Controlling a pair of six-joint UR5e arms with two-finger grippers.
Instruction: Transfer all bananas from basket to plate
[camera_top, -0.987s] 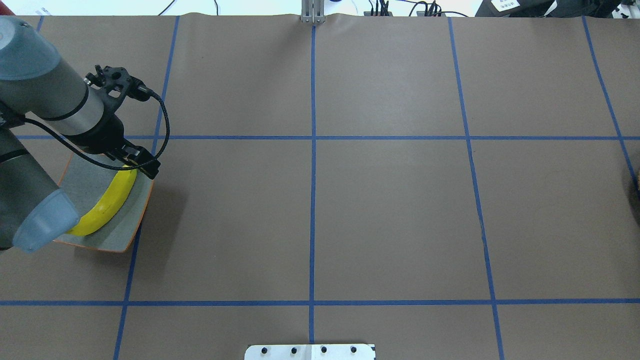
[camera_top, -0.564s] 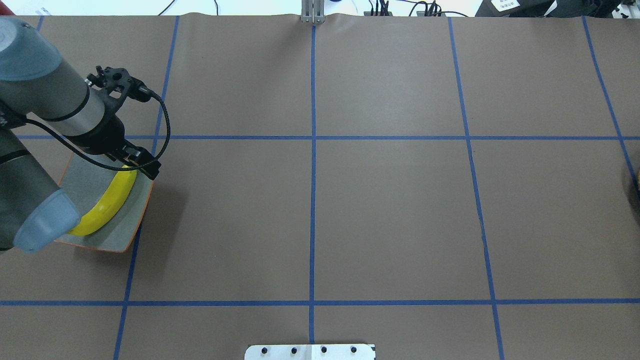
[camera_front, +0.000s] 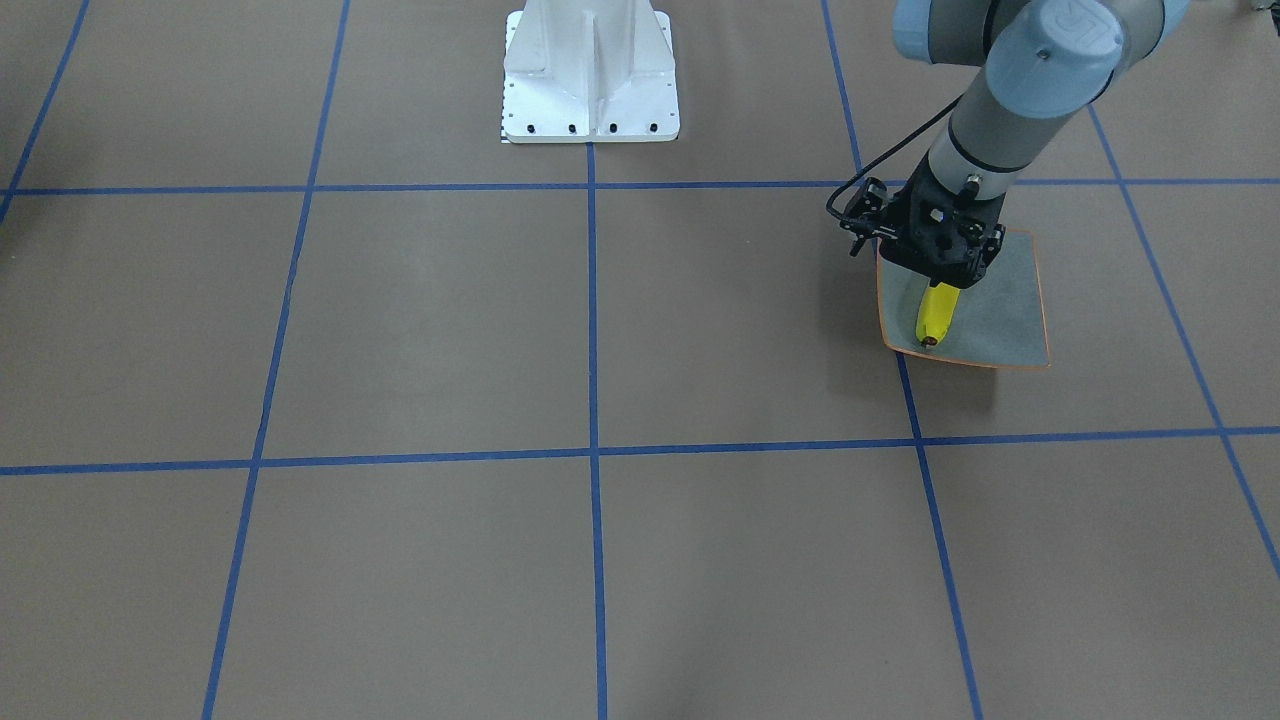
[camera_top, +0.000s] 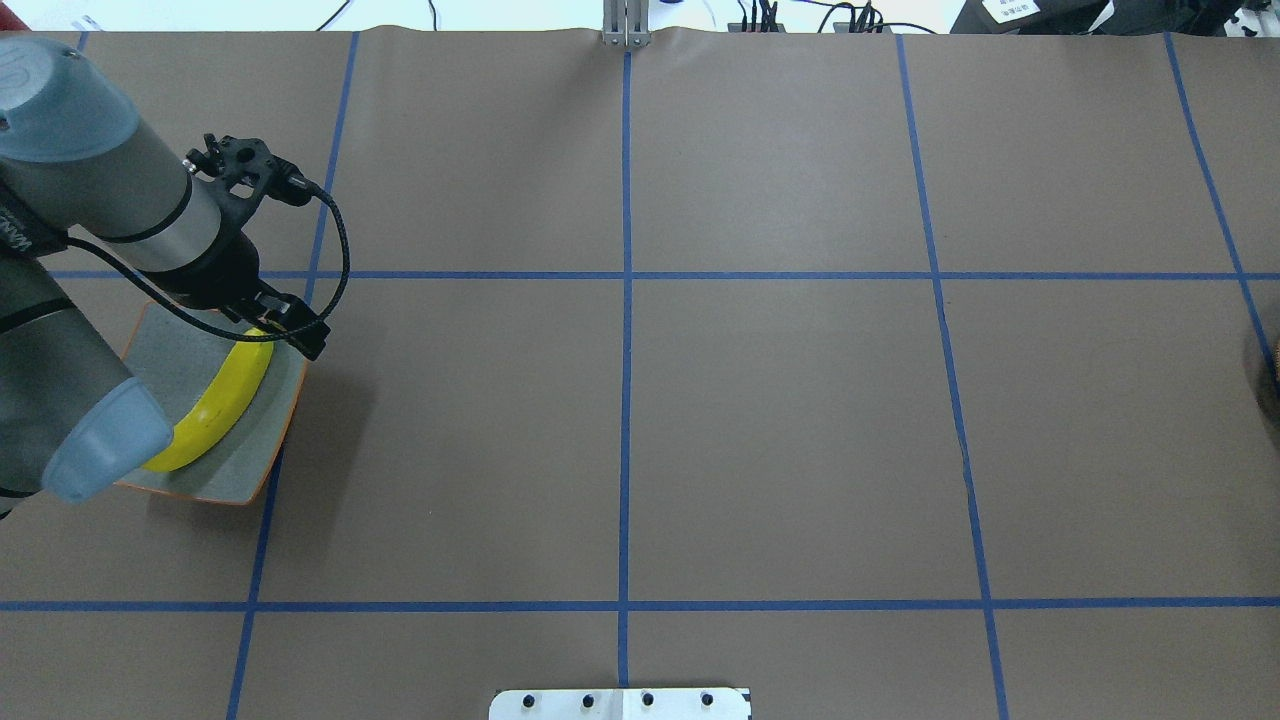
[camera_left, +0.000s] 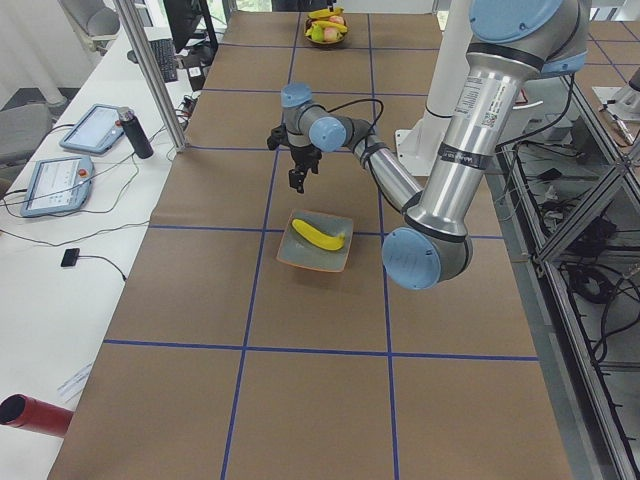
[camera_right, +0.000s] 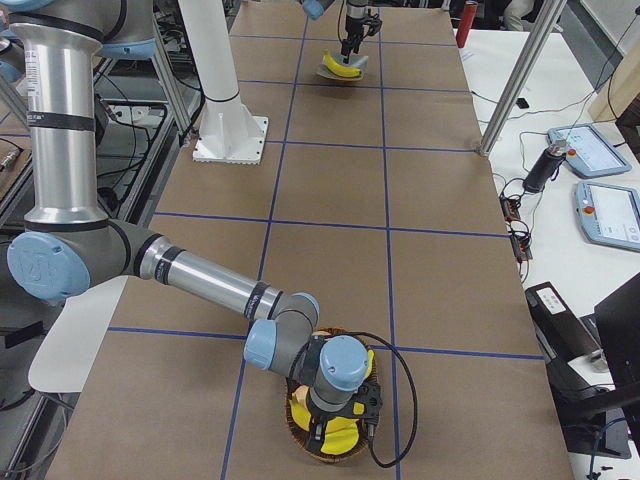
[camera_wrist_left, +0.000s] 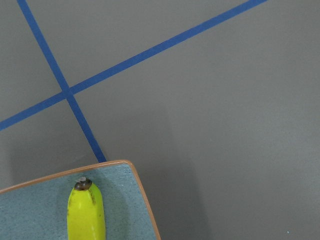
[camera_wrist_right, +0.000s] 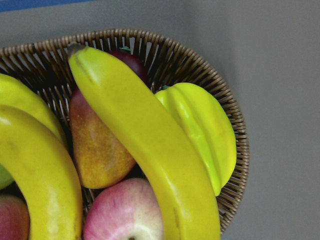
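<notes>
The left gripper (camera_top: 300, 335) holds nothing above the banana (camera_top: 215, 405) on the plate (camera_top: 165, 350). The right gripper (camera_right: 335, 428), which is open and empty, should pinch the top banana (camera_wrist_right: 145, 145) in the basket (camera_wrist_right: 200, 65) mid-way.

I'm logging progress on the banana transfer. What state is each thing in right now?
Plate: flat, right way up.
Plate banana: lying on it, not gripped.
Basket: upright, full.
Basket bananas: at least two, not yet moved.
Left gripper: raised over the plate banana, empty; jaws open.
Right gripper: over the basket; jaws open.
</notes>
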